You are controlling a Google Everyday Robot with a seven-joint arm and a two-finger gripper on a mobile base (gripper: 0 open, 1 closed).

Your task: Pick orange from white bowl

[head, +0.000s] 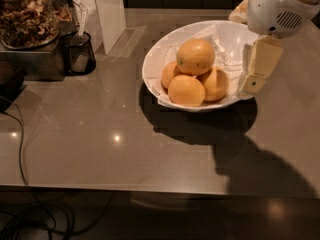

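The white bowl (150,66) stands at the middle back of the grey counter, lined with crinkled white paper. In it lie several oranges. The orange (196,56), the largest, with a small dark speck, sits on top of the three smaller ones (186,90). My gripper (252,83) hangs from the white arm head (280,6) at the upper right. It is over the bowl's right rim, to the right of the oranges and apart from them. It holds nothing that I can see.
A black mesh cup (78,53) and a clear container of nut mix (27,14) stand at the back left, next to a white box (107,9). Cables (20,149) hang at the left. The counter's front edge (150,188) runs along the bottom.
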